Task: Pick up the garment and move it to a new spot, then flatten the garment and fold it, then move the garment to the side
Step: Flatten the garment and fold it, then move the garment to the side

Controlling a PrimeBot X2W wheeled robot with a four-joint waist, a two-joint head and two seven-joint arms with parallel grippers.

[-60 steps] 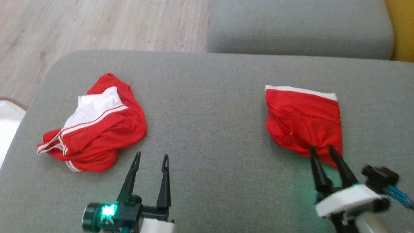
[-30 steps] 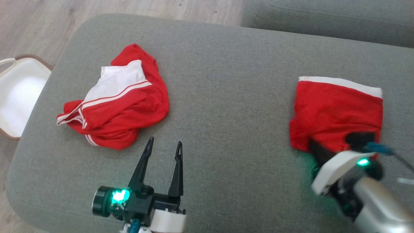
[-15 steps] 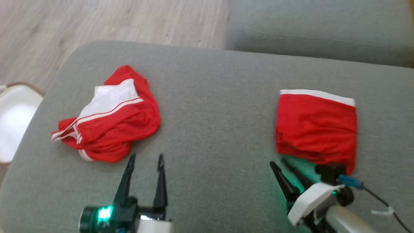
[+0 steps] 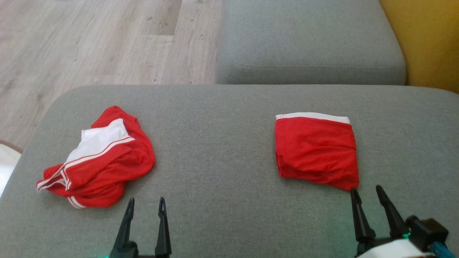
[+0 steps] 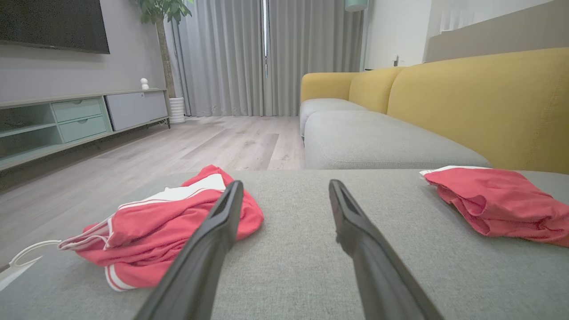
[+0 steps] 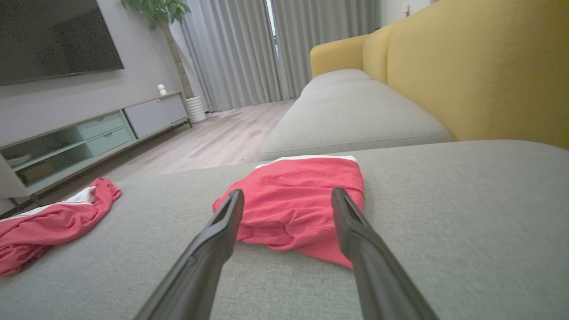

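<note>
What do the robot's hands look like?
The left gripper and right gripper each have two long black fingers tapering to points, like tweezers. Behind the right one's fingers sit a white casing, a small green light, a black block and a blue cable.

No text, label, brand, number or sign can be read, whether on the folded garment [image 4: 315, 154], the crumpled garment [image 4: 104, 161] or the sofa [image 4: 229, 222].
</note>
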